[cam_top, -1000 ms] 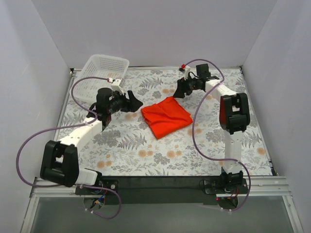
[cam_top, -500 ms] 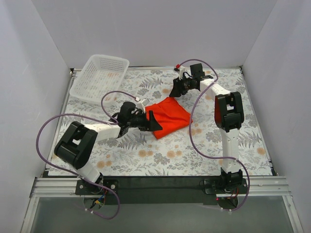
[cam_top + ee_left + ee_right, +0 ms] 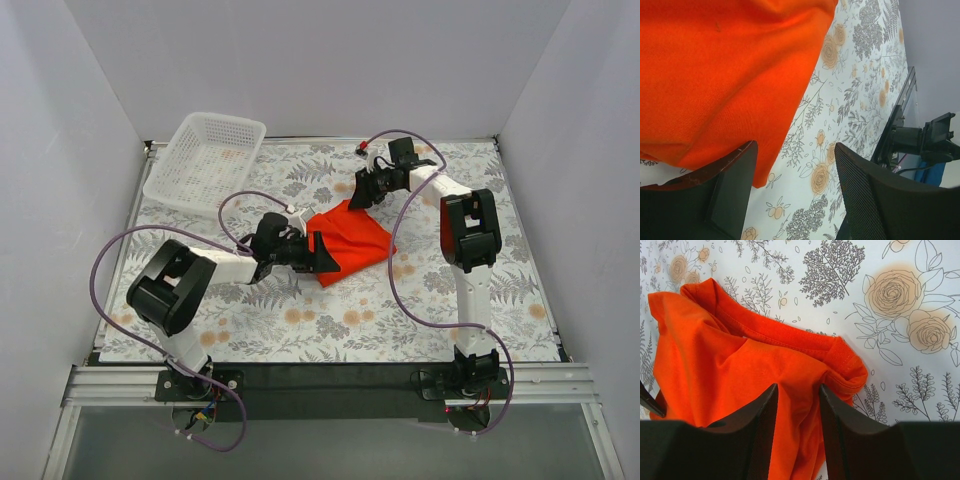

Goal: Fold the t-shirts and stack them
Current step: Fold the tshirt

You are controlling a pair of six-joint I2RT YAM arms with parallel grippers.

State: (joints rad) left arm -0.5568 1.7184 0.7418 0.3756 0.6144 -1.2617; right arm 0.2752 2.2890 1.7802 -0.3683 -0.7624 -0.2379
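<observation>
Mid-frame in the top view lies the bunched, soft bright orange-red t-shirt (image 3: pixel 358 238), the left gripper (image 3: pixel 322 254) open at its lower-left corner and the right gripper (image 3: pixel 360 198) with jaws apart astride its upper collar edge: a fold seems to be starting, and next both must pinch cloth.

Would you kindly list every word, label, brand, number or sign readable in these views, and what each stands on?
None: no readable text in any view. The plain orange-red fabric t-shirt carries no print, the white plastic mesh basket shows no label, and the floral-patterned table cover bears only flowers and leaves.
</observation>
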